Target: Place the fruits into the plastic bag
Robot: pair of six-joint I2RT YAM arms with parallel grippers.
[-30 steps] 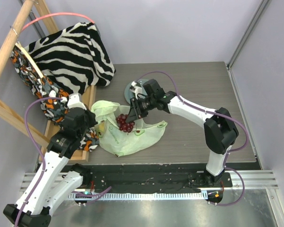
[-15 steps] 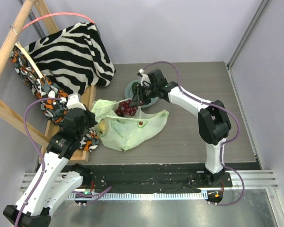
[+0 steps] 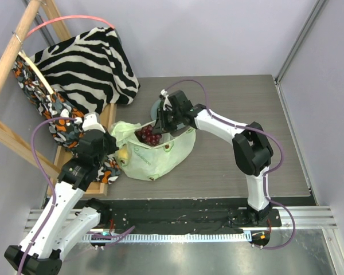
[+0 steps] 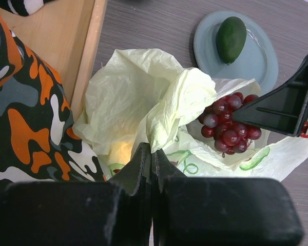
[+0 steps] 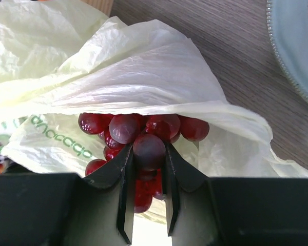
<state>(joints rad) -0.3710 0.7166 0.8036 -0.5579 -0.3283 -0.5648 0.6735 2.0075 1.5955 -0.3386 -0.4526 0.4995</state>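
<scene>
Two grippers work one bag. The right gripper (image 5: 148, 156) has its fingers narrowed on one grape of the grape bunch (image 5: 124, 127). The cluster sits at the mouth of the plastic bag (image 5: 143, 61), partly under its upper fold. We judge a single-grape hold lets the bunch hang and go in whole.

The left gripper (image 4: 151, 163) is pinched on a fold of the bag rim with no gap between the jaws, presumably to lift the mouth open for the other arm. A yellow shape (image 4: 120, 151) glows through the plastic beside that pinch; we take it for the lemon. The avocado (image 4: 231, 38) lies on the grey-blue plate (image 4: 256, 66) just beyond the bag, not yet bagged.

The right arm (image 3: 223, 129) stretches leftward across the table (image 3: 246, 103), wrist tipped down over the bag. The left arm (image 3: 66, 189) rises from its base, wrist beside the wooden frame (image 4: 87, 61).
</scene>
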